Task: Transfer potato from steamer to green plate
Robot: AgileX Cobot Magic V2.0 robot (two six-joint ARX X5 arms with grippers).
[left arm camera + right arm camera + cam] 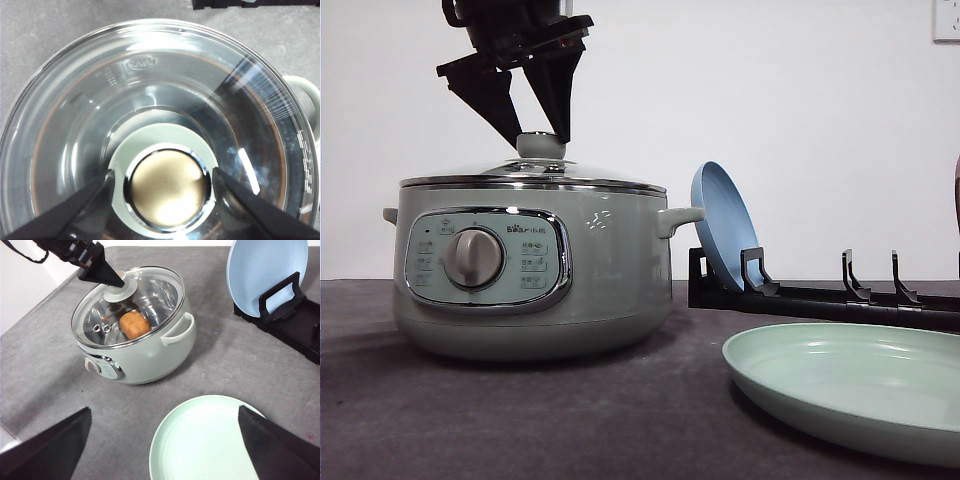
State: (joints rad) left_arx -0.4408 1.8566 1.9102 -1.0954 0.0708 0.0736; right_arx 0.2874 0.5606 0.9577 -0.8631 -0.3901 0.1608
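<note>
My left pincer (542, 135) hangs over the steamer (530, 265), fingers spread, tips level with the lid knob (541, 146); the lid (532, 172) sits shut and the green plate (850, 385) waits near, bare.

From my left wrist, the fingers (75, 212) flank the knob (167, 187) with a gap on each side, so I grip nothing yet. I should close evenly, centred, then lift straight up.

From my right wrist, the potato (135, 324) lies inside under the glass. My right pincer (165, 440) is released, hovering above the plate, well placed to reach in once I carry the lid aside. A blue plate (265, 272) stands in the rack (295, 320).
</note>
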